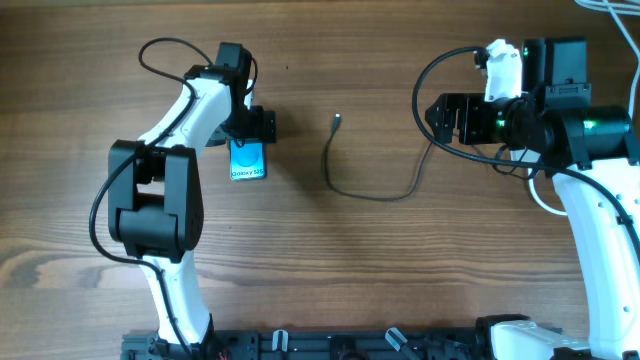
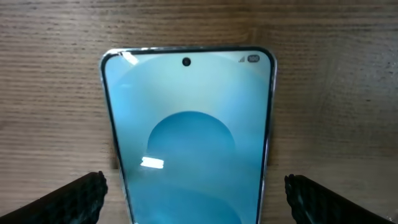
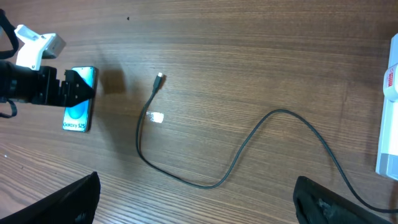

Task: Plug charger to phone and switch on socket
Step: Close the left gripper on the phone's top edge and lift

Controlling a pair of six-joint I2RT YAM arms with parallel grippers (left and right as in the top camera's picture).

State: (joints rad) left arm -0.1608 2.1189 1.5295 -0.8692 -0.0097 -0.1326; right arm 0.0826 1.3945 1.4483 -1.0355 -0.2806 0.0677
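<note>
On the left half of the tabletop the left gripper (image 2: 196,194) hangs over the phone (image 1: 248,161), at the end of it that points to the far edge. Its jaws are spread wide and hold nothing. From the wrist camera the two black fingertips (image 2: 84,198) stand out to either side of the phone, wider than its body and clear of its edges. I cannot tell how high above it they are.

The phone lies flat and face up, its screen glowing teal-blue. The end with small dark lettering points to the near edge.

Well apart from the phone, about the middle of the tabletop, lies the charger (image 1: 375,197), a thin black cable. Its small connector tip (image 3: 160,77) lies free on the wood, pointing toward the far edge. From there the cable runs toward the near edge, bends in a loose curve to the right, rises again and runs on under the right arm. Nothing touches it.

The right gripper (image 3: 196,200) hovers above the cable's right-hand stretch, jaws also wide and empty, aimed toward the left.

Farthest right, the socket (image 3: 390,118) shows only in the right wrist view, a long white strip with a small red marking, cut off by the picture's edge. From overhead the right arm hides it. I cannot see its switch.
</note>
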